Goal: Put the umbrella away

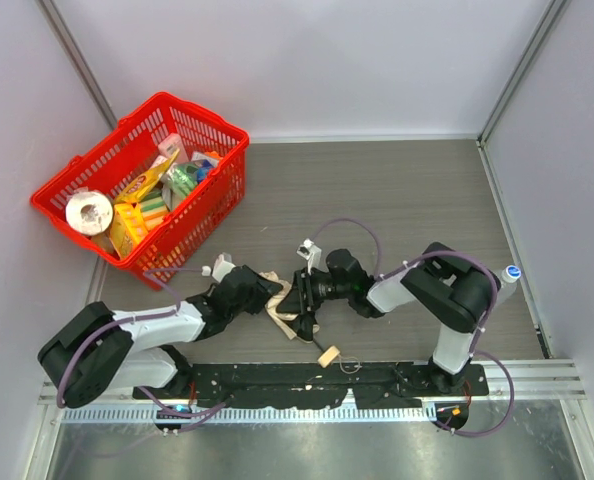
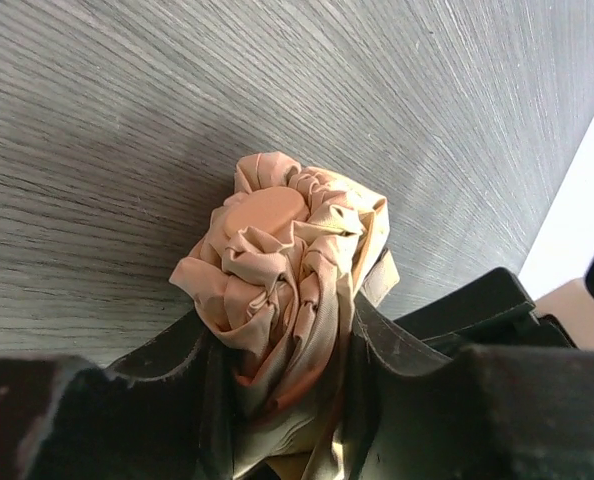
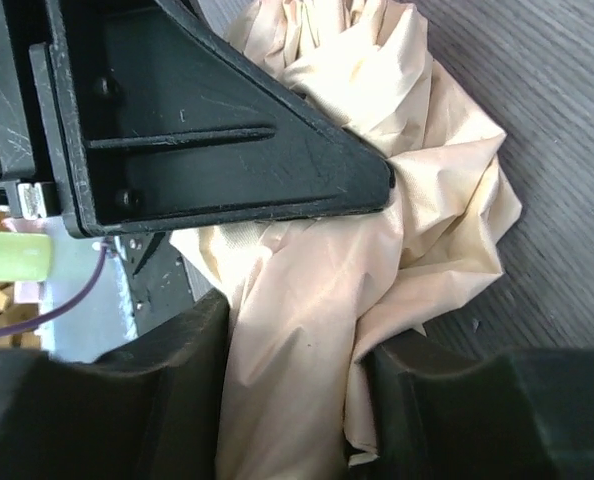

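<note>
**Left claw (image 1: pixel 265 292) and right claw (image 1: pixel 299 295) both gripping the umbrella (image 1: pixel 282 318)**

Seen from above, the two claws meet head-on near the front of the grey surface (image 1: pixel 407 210), the left reaching in from the left and the right from the right. The umbrella lies between them as a crumpled beige bundle resting on the surface. Its small tan handle (image 1: pixel 328 356) points toward the arm bases, just clear of the fabric.

Left wrist view: the left claw (image 2: pixel 287 380) is partly closed, and its two black fingers (image 2: pixel 167 365) press on either side of the bunched cloth. The umbrella's (image 2: pixel 287 270) gathered end, with a round flat cap, sticks out beyond the fingertips.

Right wrist view: the right claw (image 3: pixel 297 400) stands about half closed, with a thick fold of the umbrella (image 3: pixel 417 200) pinched between its fingers (image 3: pixel 127 400). The left claw (image 3: pixel 227 130) crosses the top of this view, its tip touching the same cloth.

A red basket (image 1: pixel 199 222) holding assorted goods sits at the far left, well apart from the umbrella.
</note>
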Available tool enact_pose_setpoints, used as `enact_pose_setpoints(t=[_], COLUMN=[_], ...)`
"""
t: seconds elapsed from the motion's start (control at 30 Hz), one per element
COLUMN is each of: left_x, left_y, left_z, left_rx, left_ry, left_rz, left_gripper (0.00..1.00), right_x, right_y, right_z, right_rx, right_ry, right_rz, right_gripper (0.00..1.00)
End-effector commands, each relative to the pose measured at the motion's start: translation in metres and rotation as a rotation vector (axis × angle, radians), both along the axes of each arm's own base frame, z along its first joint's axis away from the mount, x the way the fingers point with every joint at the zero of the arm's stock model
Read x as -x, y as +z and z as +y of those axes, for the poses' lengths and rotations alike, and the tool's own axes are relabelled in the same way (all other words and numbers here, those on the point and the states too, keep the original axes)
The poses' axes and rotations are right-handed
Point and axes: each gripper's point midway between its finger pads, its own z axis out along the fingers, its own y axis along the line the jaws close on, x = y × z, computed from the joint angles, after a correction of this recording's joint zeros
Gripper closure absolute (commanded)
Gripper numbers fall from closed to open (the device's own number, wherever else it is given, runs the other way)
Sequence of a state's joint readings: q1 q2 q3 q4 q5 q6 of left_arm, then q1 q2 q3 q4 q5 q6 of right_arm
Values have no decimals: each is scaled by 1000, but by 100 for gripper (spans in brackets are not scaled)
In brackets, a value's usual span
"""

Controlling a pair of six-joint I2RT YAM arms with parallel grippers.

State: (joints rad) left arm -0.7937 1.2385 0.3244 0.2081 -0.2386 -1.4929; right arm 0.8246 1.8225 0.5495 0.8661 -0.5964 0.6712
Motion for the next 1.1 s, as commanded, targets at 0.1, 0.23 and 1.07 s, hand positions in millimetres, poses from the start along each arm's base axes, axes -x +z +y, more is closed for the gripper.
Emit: enact_pose_setpoints(t=[0.1,0.23,1.07], left_x=[23,25,34], left_y=[-27,-27,-32], left_z=[21,22,17], left_rx=[-144,-159,-126], left_ry=[-48,-19,46], left_rz=[83,142,286], left_gripper=[100,100,100], right_x=[-17,-12,4], right_y=[24,38,-20], right_z=[-13,-11,2], right_rx=[255,398,522], right_ry=[-63,-41,-81], right_rz=[-277,-452,-590], right_gripper=[24,22,99])
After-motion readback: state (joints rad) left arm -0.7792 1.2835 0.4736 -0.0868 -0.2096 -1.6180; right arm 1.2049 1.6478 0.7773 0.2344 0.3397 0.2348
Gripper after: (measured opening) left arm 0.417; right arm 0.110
